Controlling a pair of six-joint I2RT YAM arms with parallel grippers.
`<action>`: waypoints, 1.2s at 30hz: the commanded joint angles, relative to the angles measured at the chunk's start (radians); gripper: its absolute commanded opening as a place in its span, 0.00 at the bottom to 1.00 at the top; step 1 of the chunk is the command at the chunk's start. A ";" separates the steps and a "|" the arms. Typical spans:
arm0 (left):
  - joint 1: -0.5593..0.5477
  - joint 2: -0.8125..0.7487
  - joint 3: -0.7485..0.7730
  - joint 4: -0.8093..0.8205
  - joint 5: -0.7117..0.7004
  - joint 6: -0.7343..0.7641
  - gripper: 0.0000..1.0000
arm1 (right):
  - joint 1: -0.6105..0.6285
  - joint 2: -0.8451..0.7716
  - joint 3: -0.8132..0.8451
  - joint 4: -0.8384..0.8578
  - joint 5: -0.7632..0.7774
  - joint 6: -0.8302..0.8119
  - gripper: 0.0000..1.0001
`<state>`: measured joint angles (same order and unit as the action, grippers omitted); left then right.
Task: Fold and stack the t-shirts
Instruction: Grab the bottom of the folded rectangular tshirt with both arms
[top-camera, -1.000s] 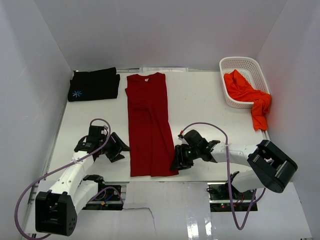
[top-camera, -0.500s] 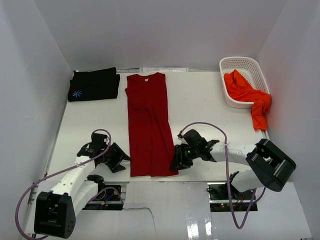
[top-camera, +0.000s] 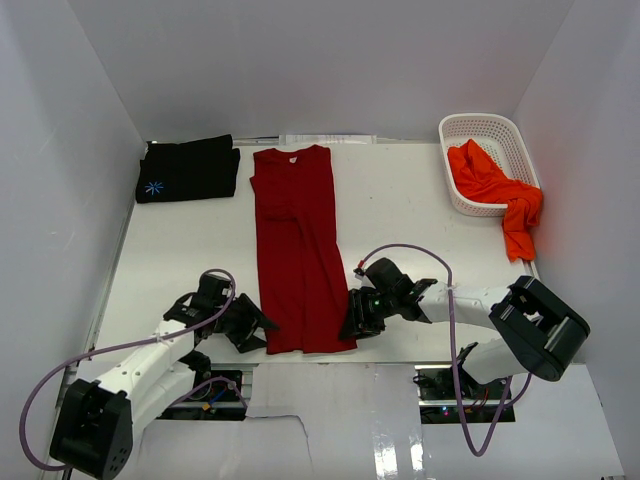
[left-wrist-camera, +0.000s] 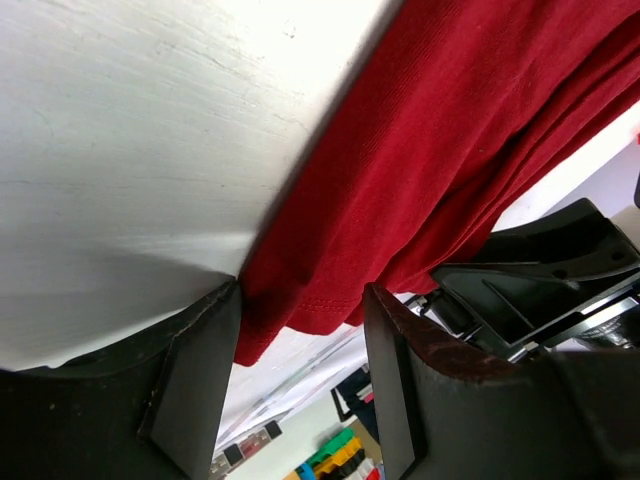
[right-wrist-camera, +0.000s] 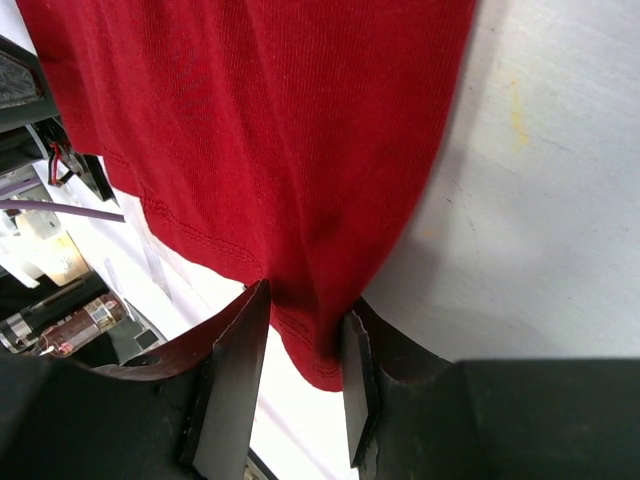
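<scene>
The long dark red cotton t-shirt (top-camera: 296, 250) lies flat on the white worktop (top-camera: 400, 220). The right hand (right-wrist-camera: 305, 300) is part open around its right hem corner; the left hand (left-wrist-camera: 300, 300) gapes around the left corner. Seat the cloth deep, close both hands, then lift both level.

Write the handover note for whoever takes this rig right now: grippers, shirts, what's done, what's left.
Left gripper: open, fingers either side of the dark red t-shirt at its near-left hem corner.
Right gripper: part open around the near-right hem corner.
Dark red t-shirt: flat on the table as a long narrow strip, collar at the far end.
Black t-shirt: folded, far-left corner.
Orange-red t-shirt: unfolded, partly in the white basket, hanging over its rim.
Done: black folded, red narrowed.
Left: close both grippers, probably fold hem toward collar, stack, then fold the orange-red.
</scene>
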<state>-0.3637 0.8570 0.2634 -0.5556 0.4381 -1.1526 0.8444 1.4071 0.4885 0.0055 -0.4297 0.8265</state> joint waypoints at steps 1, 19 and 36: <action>-0.006 0.002 -0.067 -0.046 -0.104 -0.022 0.63 | -0.005 0.030 -0.030 -0.084 0.111 -0.053 0.40; -0.015 -0.148 -0.056 -0.274 -0.110 -0.018 0.63 | -0.011 0.026 -0.036 -0.084 0.108 -0.056 0.39; -0.015 -0.136 -0.112 -0.205 -0.107 -0.045 0.47 | -0.007 -0.033 -0.091 -0.108 0.085 -0.029 0.40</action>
<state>-0.3752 0.6964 0.2008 -0.7063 0.4660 -1.2034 0.8379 1.3621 0.4480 0.0071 -0.4294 0.8299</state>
